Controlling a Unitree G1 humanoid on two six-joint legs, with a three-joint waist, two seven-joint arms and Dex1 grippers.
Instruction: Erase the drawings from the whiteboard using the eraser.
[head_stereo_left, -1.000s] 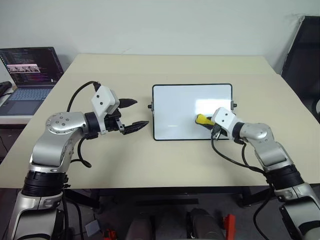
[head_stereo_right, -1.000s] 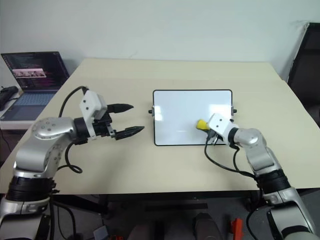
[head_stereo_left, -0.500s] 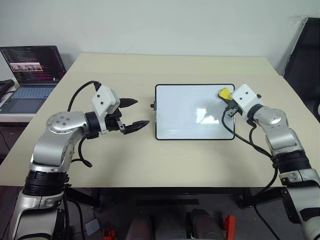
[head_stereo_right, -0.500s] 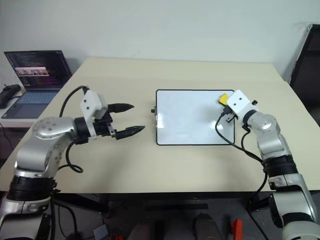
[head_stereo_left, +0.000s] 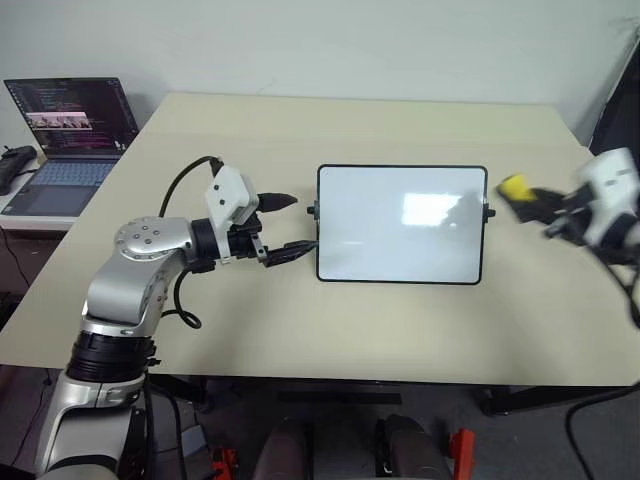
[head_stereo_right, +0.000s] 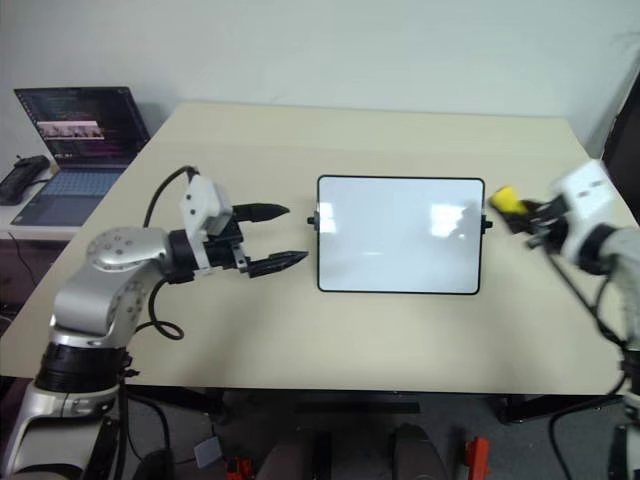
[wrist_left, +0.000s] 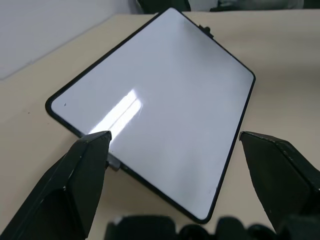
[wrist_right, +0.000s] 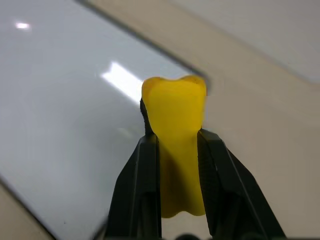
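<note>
While pinched between right fingers (wrist_right: 150, 190), eraser (wrist_right: 175, 150) hangs beside whiteboard (head_stereo_left: 400, 222).

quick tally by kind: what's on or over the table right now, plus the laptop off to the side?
Glossy white rectangular whiteboard with thin black frame: 1
Small bright yellow eraser, held in the right hand: 1
Open dark-screened laptop on the side surface: 1
Black two-fingered robot hands, including the open left hand: 2
Total: 5

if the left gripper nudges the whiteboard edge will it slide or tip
Probably slide: the whiteboard lies flat on the smooth table. Its thin frame suggests it is light. The left gripper stands open at its short edge, so an off-centre push may turn it.
</note>
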